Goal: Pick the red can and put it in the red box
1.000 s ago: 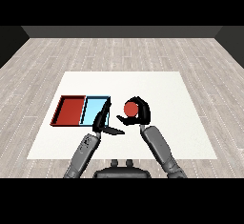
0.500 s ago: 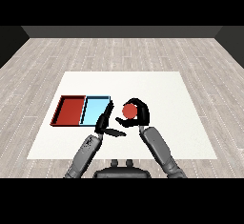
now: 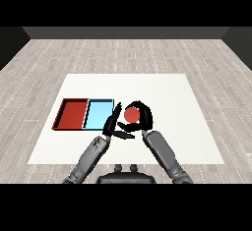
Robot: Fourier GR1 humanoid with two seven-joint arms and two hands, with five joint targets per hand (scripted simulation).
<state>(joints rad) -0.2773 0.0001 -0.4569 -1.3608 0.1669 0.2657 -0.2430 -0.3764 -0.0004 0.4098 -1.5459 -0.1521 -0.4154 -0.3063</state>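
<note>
The red can [image 3: 131,114] is held above the table just right of the light blue tray, with my right hand [image 3: 143,116] curled round it. My left hand [image 3: 113,123] stands open with straight fingers, right beside the can on its left and over the blue tray's right edge. The red tray [image 3: 72,114] lies at the left of the pair, with nothing in it.
The light blue tray [image 3: 98,113] sits between the red tray and the can. Both trays lie on the left half of the white table [image 3: 172,102]. Grey plank floor surrounds the table.
My right hand has carried the red can leftward, toward the trays. The left hand has moved rightward, toward the can, so the can now sits close against it.
</note>
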